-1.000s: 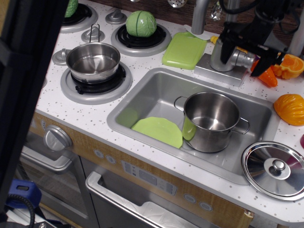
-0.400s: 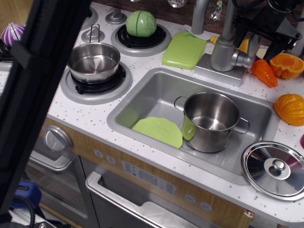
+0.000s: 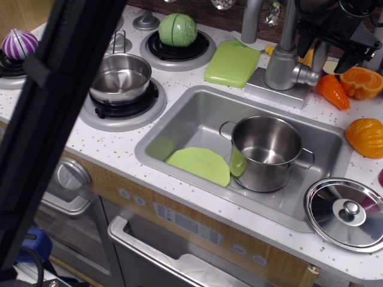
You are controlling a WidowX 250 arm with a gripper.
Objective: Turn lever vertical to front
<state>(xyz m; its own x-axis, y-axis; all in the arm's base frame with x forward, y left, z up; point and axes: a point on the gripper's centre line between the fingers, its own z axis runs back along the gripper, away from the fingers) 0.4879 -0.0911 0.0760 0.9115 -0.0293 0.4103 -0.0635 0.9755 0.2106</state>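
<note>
Lever (image 3: 319,58): stiff, light, smooth bar on a stub right of the tap column (image 3: 280,67), now upright. Best gripped near the free top end for leverage. Claw (image 3: 335,30) black, at the lever's top; spread or pinched, cannot tell. Since a second ago: raised off the stub; lever uncovered.

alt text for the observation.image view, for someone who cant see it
A black robot gripper hangs at the upright lever on the silver tap column behind a toy kitchen sink. The sink holds a steel pot and a green plate; a lid lies on the counter.
</note>
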